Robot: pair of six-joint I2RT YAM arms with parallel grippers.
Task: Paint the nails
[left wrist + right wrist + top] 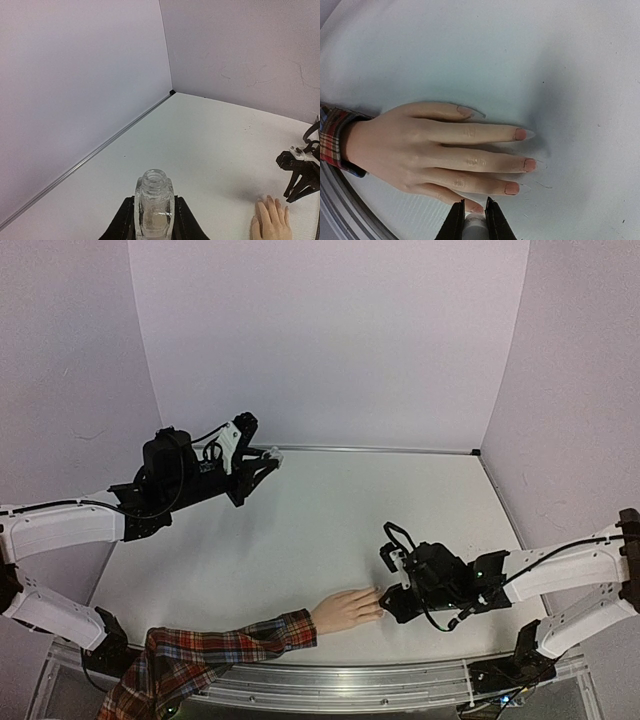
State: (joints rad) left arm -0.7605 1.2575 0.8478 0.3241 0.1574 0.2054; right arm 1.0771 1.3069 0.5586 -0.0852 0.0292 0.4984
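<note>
The pale mannequin hand (345, 610) (420, 150) lies flat, palm down, on the white table near its front edge, fingers pointing right, with a red plaid sleeve (220, 645). Its nails (530, 164) look pinkish. My right gripper (388, 602) (474, 205) is shut on a white cap (475, 226) and hovers at the little finger's tip (477, 209); whatever is under the cap is hidden. Far off at the back left, my left gripper (270, 455) (154, 200) is shut on a small clear glass bottle (154, 187), upright with its threaded neck uncapped.
Lilac walls close in the white table (400, 510) on the back and both sides. An aluminium rail (400, 682) runs along the near edge, under the plaid sleeve. The left wrist view shows the mannequin hand (272, 220) and my right gripper (300, 175) at lower right.
</note>
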